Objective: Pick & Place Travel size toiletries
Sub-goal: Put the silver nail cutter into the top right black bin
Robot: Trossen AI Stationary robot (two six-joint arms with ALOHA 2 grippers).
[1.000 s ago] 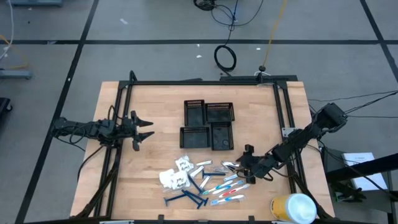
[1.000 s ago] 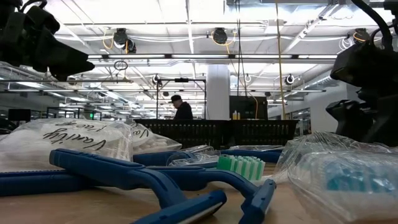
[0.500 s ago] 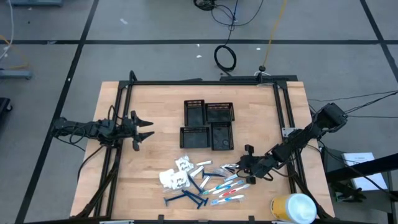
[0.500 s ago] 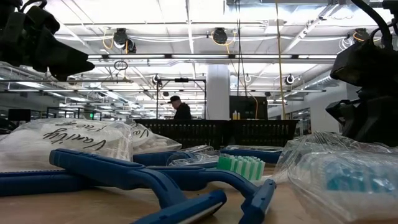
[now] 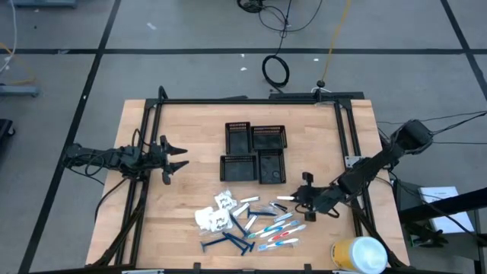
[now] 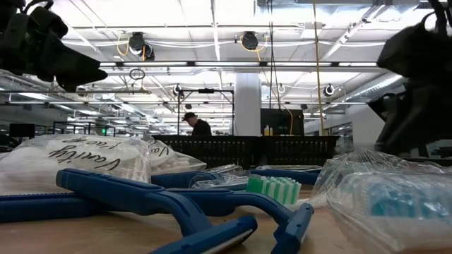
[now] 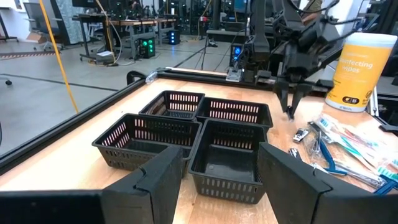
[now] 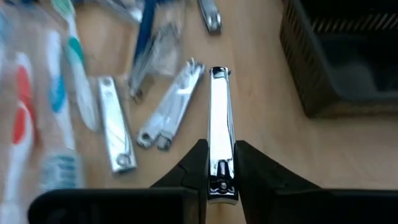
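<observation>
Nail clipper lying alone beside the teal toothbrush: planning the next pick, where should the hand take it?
Probably across its narrow width near mid-length, coming straight down: the nail clipper lies flat on the table, long and slim, with both long edges seemingly free.

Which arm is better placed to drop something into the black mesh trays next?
The right: its gripper already grips a silvery metal nail clipper beside the black mesh trays. The left gripper waits open, farther off.
</observation>
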